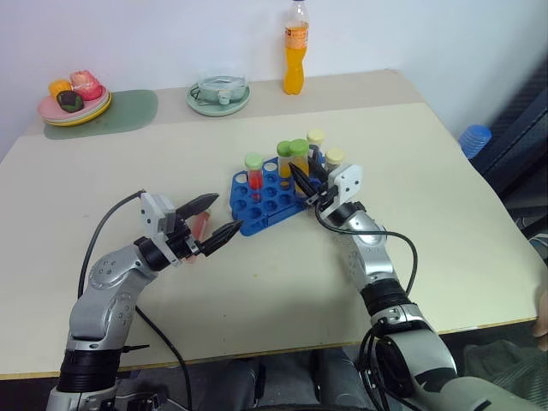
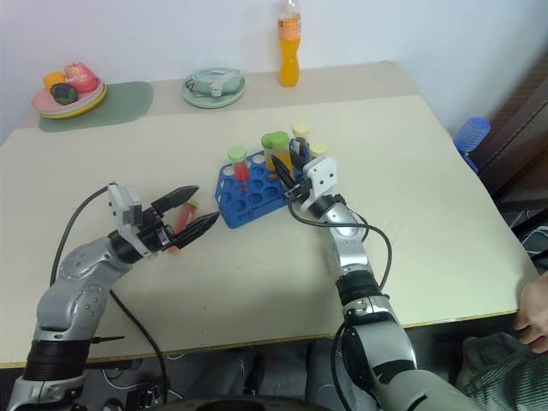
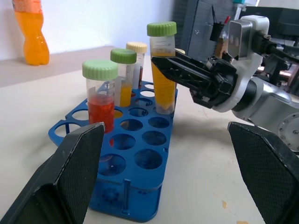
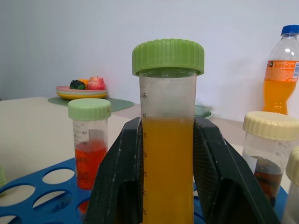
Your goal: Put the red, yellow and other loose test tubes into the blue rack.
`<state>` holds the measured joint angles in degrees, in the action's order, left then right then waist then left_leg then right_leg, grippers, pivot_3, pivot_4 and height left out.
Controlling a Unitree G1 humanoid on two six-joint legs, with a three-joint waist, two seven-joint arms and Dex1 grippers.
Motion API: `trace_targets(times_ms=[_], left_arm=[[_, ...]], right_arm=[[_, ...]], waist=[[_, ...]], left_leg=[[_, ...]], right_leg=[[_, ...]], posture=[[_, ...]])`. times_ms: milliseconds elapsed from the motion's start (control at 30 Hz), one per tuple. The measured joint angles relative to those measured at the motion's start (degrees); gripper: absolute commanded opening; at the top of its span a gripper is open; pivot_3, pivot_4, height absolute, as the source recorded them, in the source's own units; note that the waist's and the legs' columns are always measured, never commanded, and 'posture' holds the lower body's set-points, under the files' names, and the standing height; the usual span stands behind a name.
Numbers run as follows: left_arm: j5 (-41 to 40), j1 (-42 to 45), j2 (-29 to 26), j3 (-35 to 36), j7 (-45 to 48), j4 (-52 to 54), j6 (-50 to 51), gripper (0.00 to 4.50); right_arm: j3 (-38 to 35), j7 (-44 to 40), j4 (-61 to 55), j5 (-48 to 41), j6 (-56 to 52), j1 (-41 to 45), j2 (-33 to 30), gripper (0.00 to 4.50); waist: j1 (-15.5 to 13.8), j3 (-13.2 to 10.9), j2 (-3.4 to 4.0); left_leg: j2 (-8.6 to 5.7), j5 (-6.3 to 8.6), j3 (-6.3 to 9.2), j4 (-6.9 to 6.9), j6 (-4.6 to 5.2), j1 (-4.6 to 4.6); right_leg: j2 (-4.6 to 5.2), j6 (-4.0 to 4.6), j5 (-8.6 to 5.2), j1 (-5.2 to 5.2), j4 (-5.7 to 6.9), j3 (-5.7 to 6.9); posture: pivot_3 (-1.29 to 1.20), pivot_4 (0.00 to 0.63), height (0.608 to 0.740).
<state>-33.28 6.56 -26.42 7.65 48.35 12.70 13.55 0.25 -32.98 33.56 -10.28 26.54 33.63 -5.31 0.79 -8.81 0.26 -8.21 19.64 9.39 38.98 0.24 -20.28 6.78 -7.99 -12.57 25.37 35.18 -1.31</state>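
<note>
The right gripper (image 4: 168,186) is clamped on a yellow tube (image 4: 167,154) with a green cap, upright over the blue rack (image 1: 264,199) near its 3 o'clock edge. A red tube (image 1: 254,174) stands in the rack at 10 o'clock. The left gripper (image 1: 216,218), jaws spread wide and empty, hovers at the rack's 8 o'clock

The left gripper (image 1: 216,217) hovers at about eight o'clock on the table, its black fingers spread wide and empty. The right gripper (image 1: 300,181) reaches toward eleven o'clock, fingers (image 4: 122,172) clamped on a green-capped yellow tube.
</note>
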Motion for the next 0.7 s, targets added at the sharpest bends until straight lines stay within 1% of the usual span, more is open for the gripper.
trace_targets(times_ms=[233,467,600,700], left_arm=[[0.0,0.0,0.0,0.0,0.0,0.0,0.1,4.34],[-0.1,0.0,-0.1,0.1,-0.1,1.0,0.9,4.34],[-0.4,-0.1,-0.5,0.4,-0.2,1.4,1.1,4.34],[-1.0,-0.5,-0.5,0.7,-0.6,1.5,1.1,4.34]], right_arm=[[0.0,0.2,-0.2,0.2,0.0,-0.2,0.2,0.81],[0.1,1.3,4.5,0.7,0.2,1.3,1.9,0.81],[0.0,1.1,5.1,0.7,0.5,1.4,2.0,0.81],[-0.3,-0.5,5.3,-0.4,0.1,1.5,2.0,0.81]], waist=[[0.0,0.0,0.00],[0.2,0.0,0.00],[0.4,0.0,0.00],[0.4,0.0,0.00]], left_leg=[[0.00,0.00,0.00,0.01,0.00,0.00],[0.00,0.00,-0.01,0.00,0.00,-0.01],[0.01,0.00,-0.01,-0.04,-0.01,0.01],[0.01,0.00,-0.01,-0.03,-0.01,0.01]], right_leg=[[0.00,0.00,0.00,-0.01,0.00,0.00],[0.00,0.00,0.00,0.01,-0.01,-0.01],[-0.02,0.01,0.00,0.02,0.00,-0.01],[-0.02,0.01,0.00,0.02,0.00,-0.01]], posture=[[0.00,0.150,0.740],[0.00,0.150,0.740],[0.00,0.150,0.740],[0.00,0.150,0.740]])
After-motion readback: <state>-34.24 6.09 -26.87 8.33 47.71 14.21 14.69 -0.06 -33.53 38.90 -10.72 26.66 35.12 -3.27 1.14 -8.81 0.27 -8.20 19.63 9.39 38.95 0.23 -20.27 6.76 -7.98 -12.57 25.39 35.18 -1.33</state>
